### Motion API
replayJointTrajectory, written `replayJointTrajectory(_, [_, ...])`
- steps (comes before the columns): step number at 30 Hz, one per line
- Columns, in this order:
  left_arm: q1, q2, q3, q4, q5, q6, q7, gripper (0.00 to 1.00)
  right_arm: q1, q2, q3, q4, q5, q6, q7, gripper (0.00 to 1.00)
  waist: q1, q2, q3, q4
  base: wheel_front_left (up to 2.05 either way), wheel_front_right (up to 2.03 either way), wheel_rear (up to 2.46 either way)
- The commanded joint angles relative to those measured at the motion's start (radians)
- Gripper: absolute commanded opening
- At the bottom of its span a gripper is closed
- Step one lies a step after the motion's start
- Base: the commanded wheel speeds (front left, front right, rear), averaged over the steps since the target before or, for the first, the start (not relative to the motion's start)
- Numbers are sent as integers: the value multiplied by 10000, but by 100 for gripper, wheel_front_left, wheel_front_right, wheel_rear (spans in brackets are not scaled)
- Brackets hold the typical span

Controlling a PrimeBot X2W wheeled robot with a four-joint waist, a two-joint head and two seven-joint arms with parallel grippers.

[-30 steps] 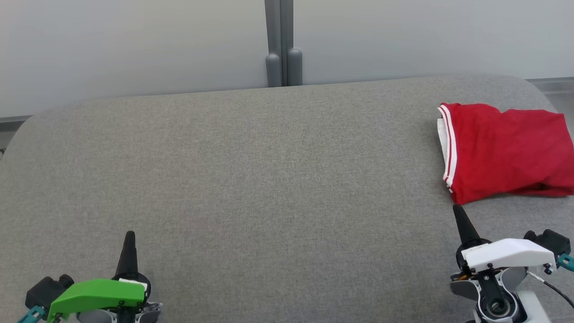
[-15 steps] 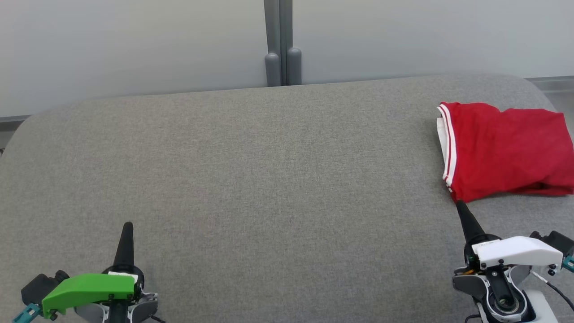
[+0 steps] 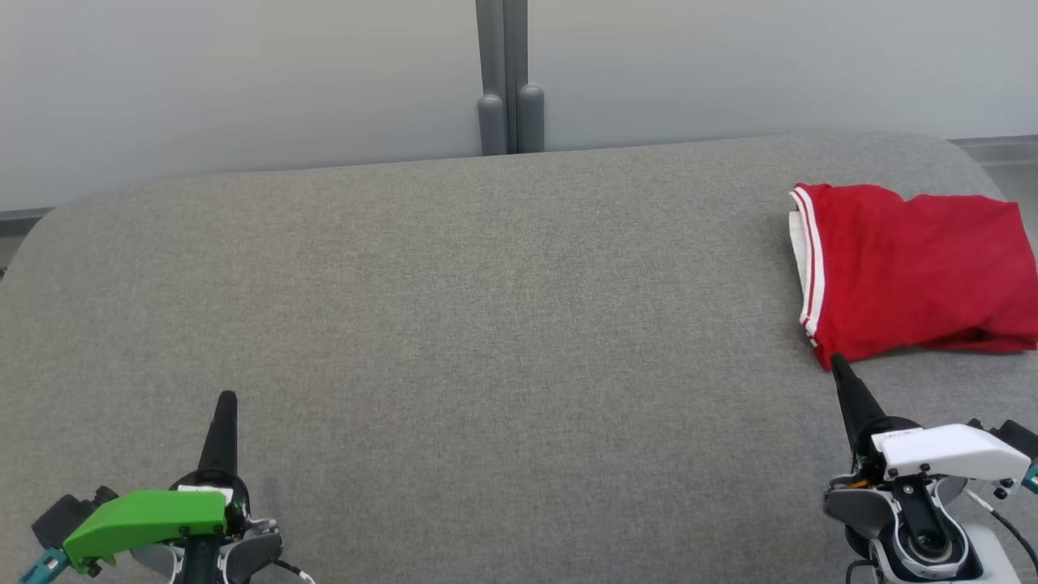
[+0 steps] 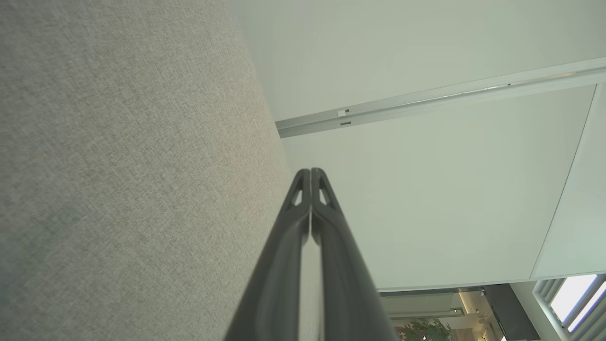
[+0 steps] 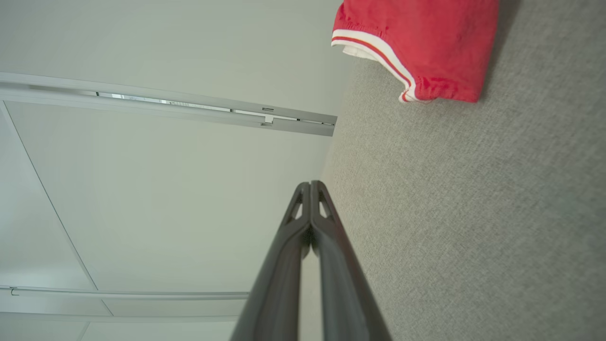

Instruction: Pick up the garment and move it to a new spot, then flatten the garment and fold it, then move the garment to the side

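The folded red cloth garment (image 3: 916, 284), with white stripes on its band, lies on the grey fabric-covered bench (image 3: 486, 324) at the right edge of the head view. The right pincer (image 3: 837, 363) is at lower right, its fingers pressed together and empty, the tip just beside the garment's near corner. The left pincer (image 3: 226, 401) is at lower left, also pressed together and empty, well apart from the garment.

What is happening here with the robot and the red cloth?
Nothing is being handled right now. The red garment lies folded at the right end of the grey table. The left gripper and the right gripper are both shut and empty, low near the robot's edge. The right one points at the garment's near corner but, by its wrist view, does not touch it.
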Motion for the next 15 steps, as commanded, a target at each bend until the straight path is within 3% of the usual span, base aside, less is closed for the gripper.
replayJointTrajectory(1, [-221, 74, 44, -99, -206, -90, 62, 0, 72, -53, -46, -128, 210, 6, 71, 0, 0, 0, 2, -1, 0, 0, 0])
replayJointTrajectory(15, [-274, 82, 110, -255, -1303, -138, 315, 0, 103, -56, -186, -301, 1308, 5, 368, 0, 0, 0, 24, -20, 0, 0, 0])
